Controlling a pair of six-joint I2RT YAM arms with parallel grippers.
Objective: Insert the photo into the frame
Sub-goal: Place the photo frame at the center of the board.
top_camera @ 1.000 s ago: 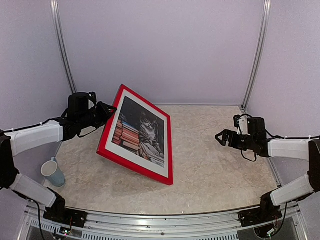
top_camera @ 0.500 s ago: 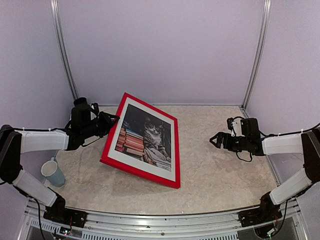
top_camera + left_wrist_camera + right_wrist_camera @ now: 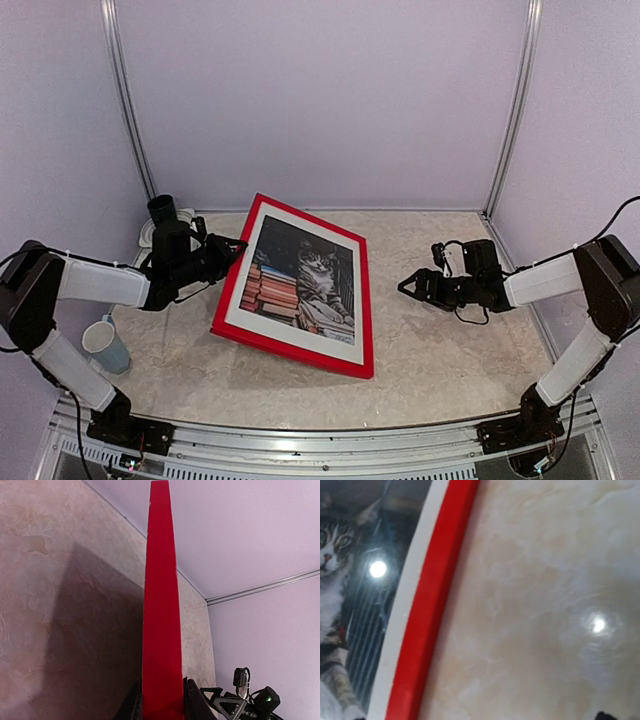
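- The frame [image 3: 292, 349] sits left of the table's centre, tilted: its right side rests on the table [image 3: 450, 345], its left edge is raised, and the photo [image 3: 318, 275] lies face-up inside it.
- The left gripper [image 3: 232, 247] is clamped on that raised edge. The pinch is thin, so the frame may slip and slap down.
- The right gripper [image 3: 405, 287], jaws wide and empty, hovers near the frame's right edge. A bump there could shove the frame.

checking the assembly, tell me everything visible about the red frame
The frame is a large thin rectangle with a red front, holding a white mat around the cat photo, face up. The left gripper pinches its left edge, holding that side off the table; the opposite side seems to rest on it. The open right gripper is near but apart.
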